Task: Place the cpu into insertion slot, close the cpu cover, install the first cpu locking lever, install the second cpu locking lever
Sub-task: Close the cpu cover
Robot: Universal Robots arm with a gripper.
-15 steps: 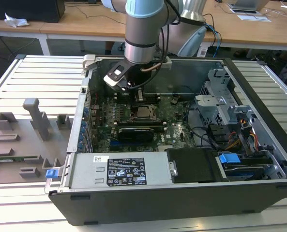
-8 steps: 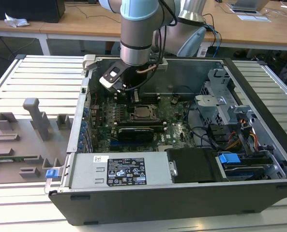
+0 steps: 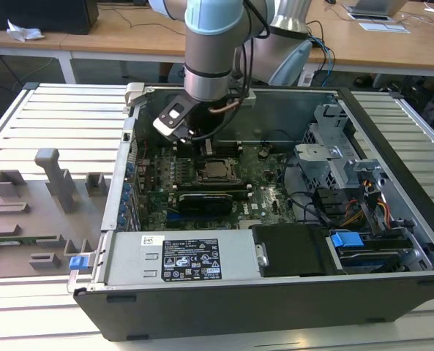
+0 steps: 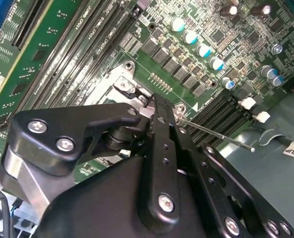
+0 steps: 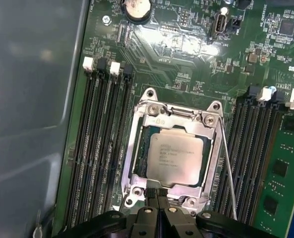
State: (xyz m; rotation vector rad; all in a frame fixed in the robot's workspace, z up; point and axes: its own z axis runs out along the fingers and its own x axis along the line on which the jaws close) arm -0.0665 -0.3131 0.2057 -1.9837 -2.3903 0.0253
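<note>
The chip point(image 5: 175, 157) lies in the socket point(image 5: 148, 94) under the lowered cover point(image 5: 135, 153). The tool point(image 5: 159, 194), fingertips clenched together, sits at the cover's edge. The arm point(image 3: 213, 44) reaches steeply down into the computer case point(image 3: 275, 300).

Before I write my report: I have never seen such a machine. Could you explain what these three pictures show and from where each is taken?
The exterior view, from a camera off the machine, shows a blue and grey robot arm reaching into an open dark computer case lying on a slatted metal table. Both wrist views come from cameras riding on that arm. In the first wrist view its black end effector, shut and holding nothing visible, sits at the edge of the square socket on the green circuit board. There the small square silvery-grey chip lies flat, with the silvery metal frame plate closed over its rim.
</note>
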